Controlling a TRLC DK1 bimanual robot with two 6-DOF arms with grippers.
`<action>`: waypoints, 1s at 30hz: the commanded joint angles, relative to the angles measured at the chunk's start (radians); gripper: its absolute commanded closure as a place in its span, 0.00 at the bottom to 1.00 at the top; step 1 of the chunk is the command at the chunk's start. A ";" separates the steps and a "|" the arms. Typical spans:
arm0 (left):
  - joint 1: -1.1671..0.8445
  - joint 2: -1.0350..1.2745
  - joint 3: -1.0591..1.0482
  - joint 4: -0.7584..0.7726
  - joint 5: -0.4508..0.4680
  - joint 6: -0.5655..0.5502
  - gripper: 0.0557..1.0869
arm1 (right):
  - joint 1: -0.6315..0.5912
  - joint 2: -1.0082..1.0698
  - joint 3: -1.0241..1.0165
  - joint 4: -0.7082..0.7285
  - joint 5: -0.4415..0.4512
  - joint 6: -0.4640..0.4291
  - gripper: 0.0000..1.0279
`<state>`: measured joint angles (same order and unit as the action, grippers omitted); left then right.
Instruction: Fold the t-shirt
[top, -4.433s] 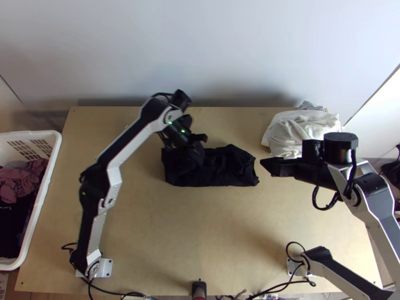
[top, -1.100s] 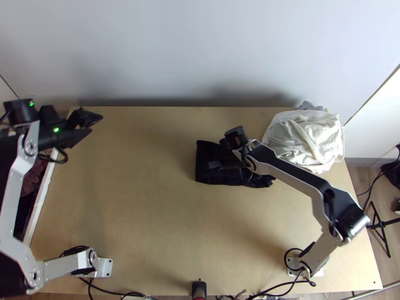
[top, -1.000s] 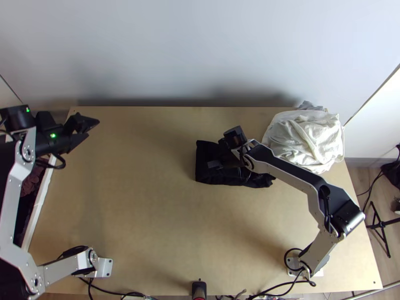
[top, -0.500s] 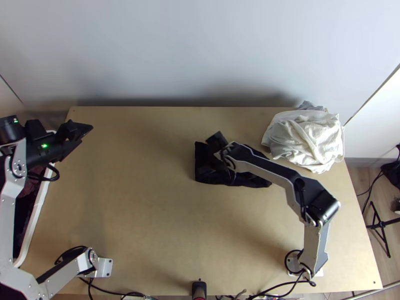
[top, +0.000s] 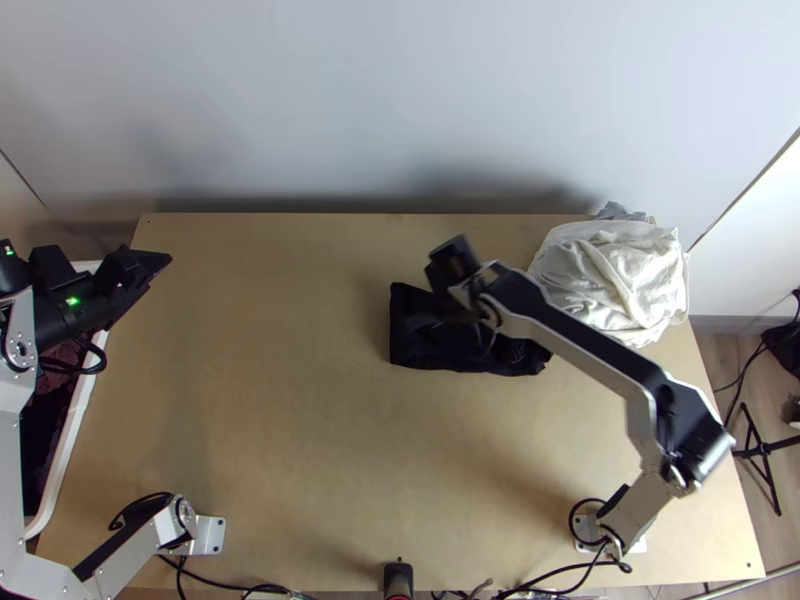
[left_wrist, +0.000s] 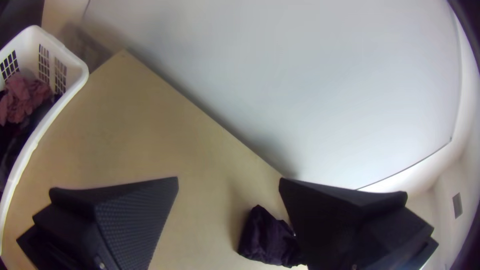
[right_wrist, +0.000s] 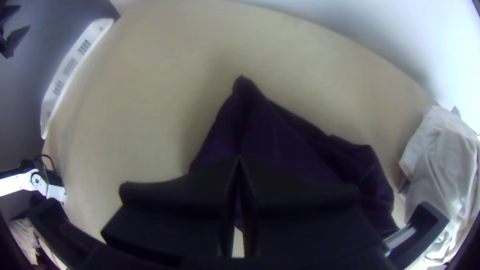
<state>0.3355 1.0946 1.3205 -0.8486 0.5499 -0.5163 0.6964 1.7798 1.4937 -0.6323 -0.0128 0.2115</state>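
The black t-shirt (top: 415, 352) lies as a compact, roughly rectangular folded bundle around the table's middle, its right part rumpled. Above its left part is my right gripper (top: 418, 320). In the right wrist view that gripper (right_wrist: 239, 159) is shut, its fingertips together over the dark cloth (right_wrist: 280, 137); no cloth can be made out between them. My left gripper (top: 158, 268) is far off at the table's left edge, over the basket's rim. Seen from its own wrist, the left gripper (left_wrist: 229, 180) is open with nothing held, and the shirt (left_wrist: 267, 237) is in the distance.
A pile of white cloth (top: 620, 280) rests at the table's back right, beside the right forearm. Left of the table stands a white basket (left_wrist: 75, 70) holding pink and dark clothes. Bare wood (top: 300, 420) stretches between the left arm and the shirt.
Since the oldest frame, the left arm has left the shirt for the left edge and the right gripper has come over the shirt. The shirt has shifted right, and its outline is shorter.
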 joint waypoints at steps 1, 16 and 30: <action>-0.018 -0.007 0.000 -0.017 0.002 -0.024 0.05 | -0.083 -0.172 0.036 -0.010 -0.038 0.019 0.97; -0.036 -0.012 -0.007 -0.032 -0.004 -0.037 0.05 | -0.250 -0.195 -0.253 0.033 -0.073 -0.031 0.97; -0.026 -0.006 -0.012 -0.033 -0.007 -0.037 0.05 | -0.275 -0.211 -0.329 -0.023 -0.073 -0.092 0.97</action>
<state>0.3050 1.0843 1.3075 -0.8814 0.5423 -0.5533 0.4316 1.5780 1.2098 -0.6373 -0.0868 0.1436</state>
